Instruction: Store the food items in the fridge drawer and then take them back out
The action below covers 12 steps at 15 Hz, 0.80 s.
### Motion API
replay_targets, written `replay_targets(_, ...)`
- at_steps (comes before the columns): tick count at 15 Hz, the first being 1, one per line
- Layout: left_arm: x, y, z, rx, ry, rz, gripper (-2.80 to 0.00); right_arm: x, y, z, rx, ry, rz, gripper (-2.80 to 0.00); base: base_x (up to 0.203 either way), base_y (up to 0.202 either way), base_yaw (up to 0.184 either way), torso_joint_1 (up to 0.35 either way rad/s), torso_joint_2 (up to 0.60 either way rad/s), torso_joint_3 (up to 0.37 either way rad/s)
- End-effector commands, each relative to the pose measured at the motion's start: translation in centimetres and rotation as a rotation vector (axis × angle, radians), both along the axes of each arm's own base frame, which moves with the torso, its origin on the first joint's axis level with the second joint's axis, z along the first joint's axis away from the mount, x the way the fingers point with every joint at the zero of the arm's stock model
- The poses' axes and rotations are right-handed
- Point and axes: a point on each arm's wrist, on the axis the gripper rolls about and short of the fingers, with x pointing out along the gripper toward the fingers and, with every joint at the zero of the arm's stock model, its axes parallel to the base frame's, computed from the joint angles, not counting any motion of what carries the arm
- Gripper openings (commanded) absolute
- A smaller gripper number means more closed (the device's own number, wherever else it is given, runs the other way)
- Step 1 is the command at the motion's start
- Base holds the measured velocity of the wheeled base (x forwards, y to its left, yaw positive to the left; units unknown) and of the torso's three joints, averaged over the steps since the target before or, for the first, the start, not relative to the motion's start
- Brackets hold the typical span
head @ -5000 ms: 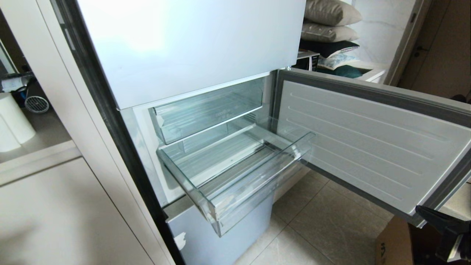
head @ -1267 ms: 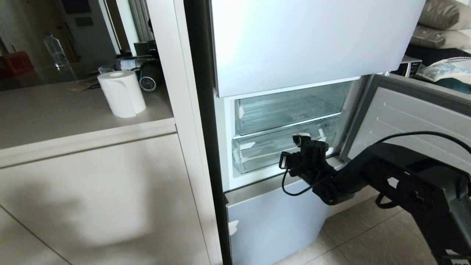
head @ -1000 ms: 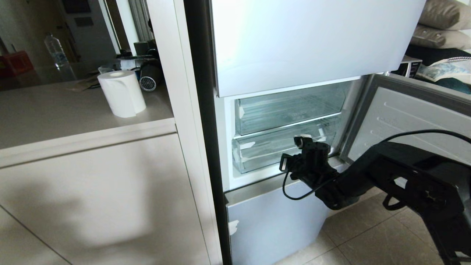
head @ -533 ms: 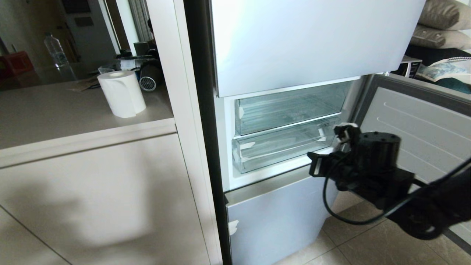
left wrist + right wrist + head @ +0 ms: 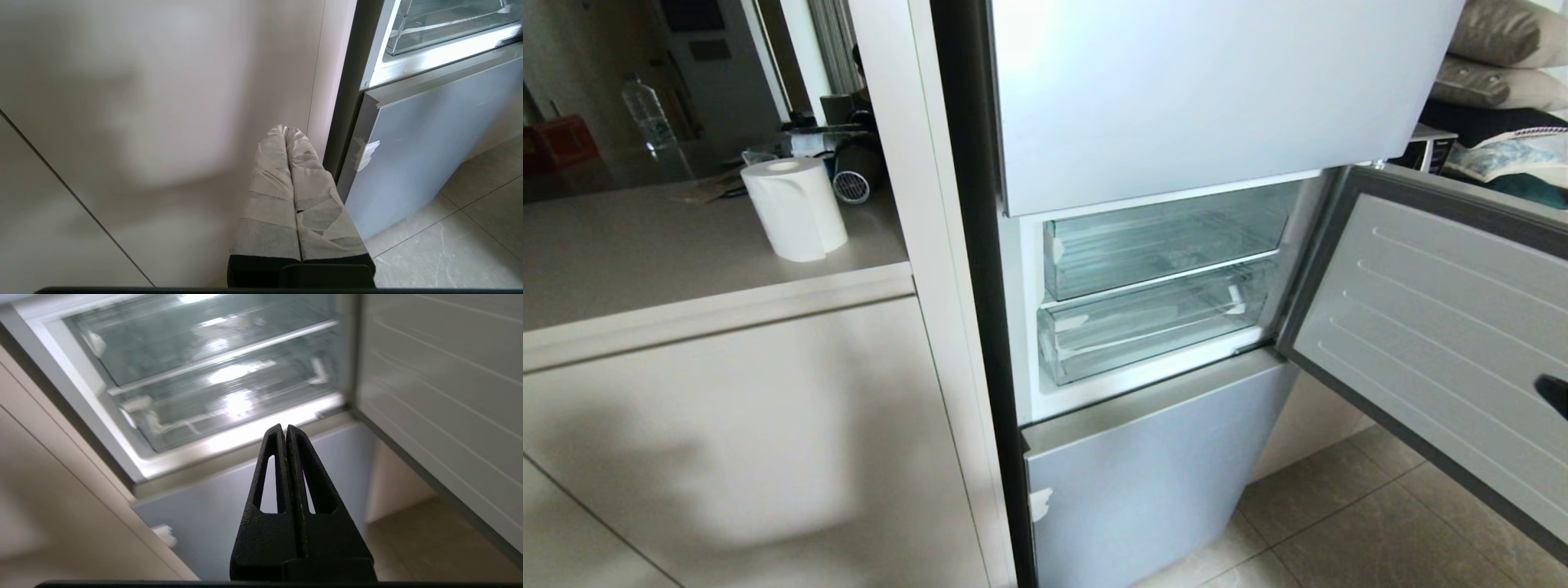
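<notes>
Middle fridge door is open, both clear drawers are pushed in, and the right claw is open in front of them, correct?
Not quite: the right claw is shut, fingers pressed together, as the right wrist view shows. The door is open and both drawers are pushed in.

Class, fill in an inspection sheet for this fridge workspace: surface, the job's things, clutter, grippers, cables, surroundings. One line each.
Surface: beige counter beside the fridge.
Job's things: fridge drawer pushed in, no food seen inside; middle door swung open; food items: nothing seen.
Clutter: paper roll and water bottle on the counter.
Grippers: left gripper shut, empty, low before the cabinet front; right gripper shut, empty, clear of the drawers, pointing towards them.
Cables: nothing seen.
Surroundings: tiled floor, stacked cushions behind the door.
</notes>
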Motion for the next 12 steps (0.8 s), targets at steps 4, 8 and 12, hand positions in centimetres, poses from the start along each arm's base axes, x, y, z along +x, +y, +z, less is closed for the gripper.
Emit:
replay_targets(4, 0.0, 0.0, 0.0, 0.000, 0.002, 0.000, -2.80, -7.8, -1.5, -6.7, -0.094, 0.020, -0.095, -2.80, 0.000, 0.000, 0.000, 0.000, 0.00, 0.000)
replay_targets(8, 0.0, 0.0, 0.0, 0.000, 0.002, 0.000, -2.80, -8.0, -1.6, -10.3, -0.199, 0.137, -0.097, -2.80, 0.000, 0.000, 0.000, 0.000, 0.00, 0.000)
replay_targets(12, 0.0, 0.0, 0.0, 0.000, 0.002, 0.000, -2.80, -7.9, -1.4, -10.8, -0.238, 0.226, -0.049, -2.80, 0.000, 0.000, 0.000, 0.000, 0.00, 0.000)
